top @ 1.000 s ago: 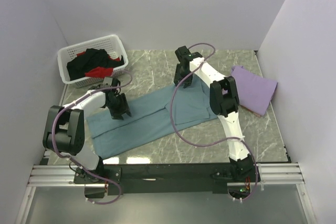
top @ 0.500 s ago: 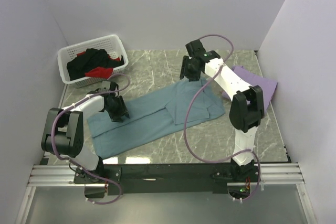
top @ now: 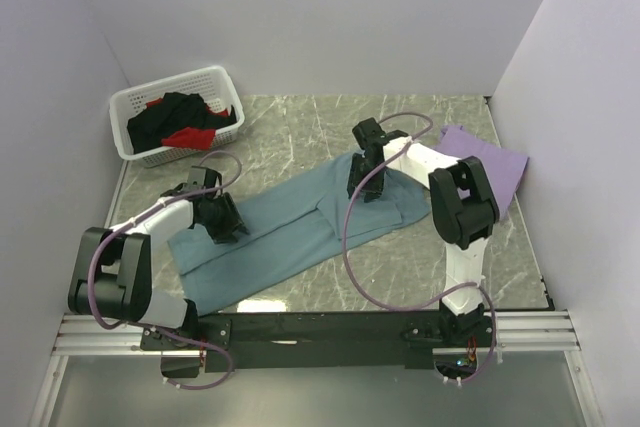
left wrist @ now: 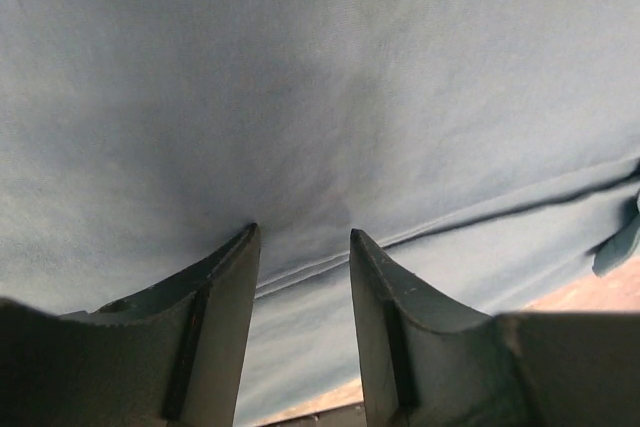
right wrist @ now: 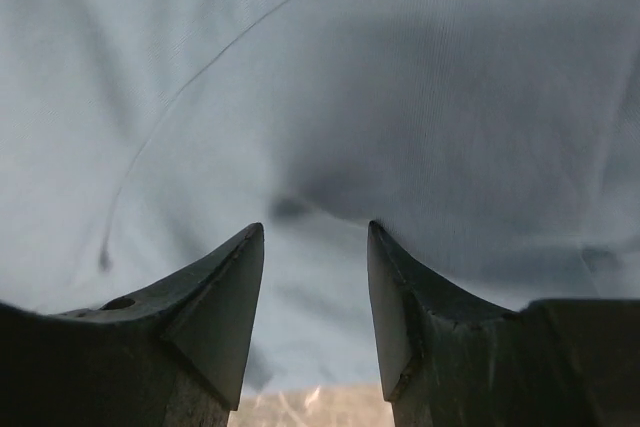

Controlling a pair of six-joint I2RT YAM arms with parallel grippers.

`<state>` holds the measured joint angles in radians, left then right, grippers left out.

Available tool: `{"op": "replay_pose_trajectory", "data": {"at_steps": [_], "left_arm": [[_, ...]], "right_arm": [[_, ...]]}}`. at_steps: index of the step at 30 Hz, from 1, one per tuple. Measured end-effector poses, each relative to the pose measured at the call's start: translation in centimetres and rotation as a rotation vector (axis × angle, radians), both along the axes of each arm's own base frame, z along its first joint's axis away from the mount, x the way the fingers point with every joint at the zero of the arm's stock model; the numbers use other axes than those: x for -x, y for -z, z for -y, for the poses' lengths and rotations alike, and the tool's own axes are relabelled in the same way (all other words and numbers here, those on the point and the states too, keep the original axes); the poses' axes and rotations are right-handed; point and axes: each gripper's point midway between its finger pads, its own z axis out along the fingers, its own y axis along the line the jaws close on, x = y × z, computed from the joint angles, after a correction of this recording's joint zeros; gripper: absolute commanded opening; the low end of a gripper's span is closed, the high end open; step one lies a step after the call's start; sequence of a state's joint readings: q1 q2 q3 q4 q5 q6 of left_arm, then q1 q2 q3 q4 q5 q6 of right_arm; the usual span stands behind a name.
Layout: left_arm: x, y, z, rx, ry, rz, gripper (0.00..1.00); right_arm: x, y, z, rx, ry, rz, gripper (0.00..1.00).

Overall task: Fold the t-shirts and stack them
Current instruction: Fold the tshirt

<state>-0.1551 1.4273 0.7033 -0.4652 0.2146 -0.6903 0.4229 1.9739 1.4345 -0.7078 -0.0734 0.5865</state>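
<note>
A large teal-blue t-shirt (top: 300, 232) lies spread slantwise across the marble table. My left gripper (top: 222, 222) is low over its left part. In the left wrist view the gripper (left wrist: 302, 237) is open, its tips against the cloth beside a seam, and nothing is pinched. My right gripper (top: 362, 187) is down on the shirt's right part. The right wrist view shows this gripper (right wrist: 315, 229) open too, with teal cloth (right wrist: 330, 97) filling the view. A folded lavender t-shirt (top: 488, 165) lies at the right. Black (top: 170, 115) and red (top: 188, 136) t-shirts sit in the basket.
The white slotted basket (top: 222, 82) stands at the back left corner of the table. White walls close in the left, back and right sides. Purple cables loop from both arms over the shirt. Bare marble (top: 290, 132) shows behind the shirt and at the front right.
The right gripper came back from the shirt's far edge and down onto its right part. The left gripper slid slightly nearer along the left part. The shirt's right end now lies flatter.
</note>
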Motion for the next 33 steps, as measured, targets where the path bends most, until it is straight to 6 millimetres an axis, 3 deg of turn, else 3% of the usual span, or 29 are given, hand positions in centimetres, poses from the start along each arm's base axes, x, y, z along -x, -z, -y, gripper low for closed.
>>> {"op": "replay_pose_trajectory", "data": {"at_steps": [3, 10, 25, 29, 33], "left_arm": [[0.5, 0.0, 0.3, 0.018, 0.0, -0.008, 0.46], [1.6, -0.1, 1.7, 0.065, 0.042, -0.035, 0.45], [4.5, -0.6, 7.7, 0.162, 0.188, -0.079, 0.48], [4.9, -0.6, 9.1, 0.173, 0.204, -0.09, 0.47], [5.1, -1.0, 10.3, 0.178, 0.207, -0.088, 0.48]], "right_arm": [[-0.3, 1.5, 0.1, 0.005, 0.011, -0.03, 0.52], [-2.1, 1.6, 0.1, -0.004, 0.044, -0.048, 0.52], [-10.3, 1.0, -2.1, -0.016, 0.049, 0.006, 0.52], [-12.0, 0.9, -2.4, -0.021, 0.047, 0.037, 0.52], [-12.4, 0.8, -2.2, -0.023, 0.049, 0.047, 0.52]]}}
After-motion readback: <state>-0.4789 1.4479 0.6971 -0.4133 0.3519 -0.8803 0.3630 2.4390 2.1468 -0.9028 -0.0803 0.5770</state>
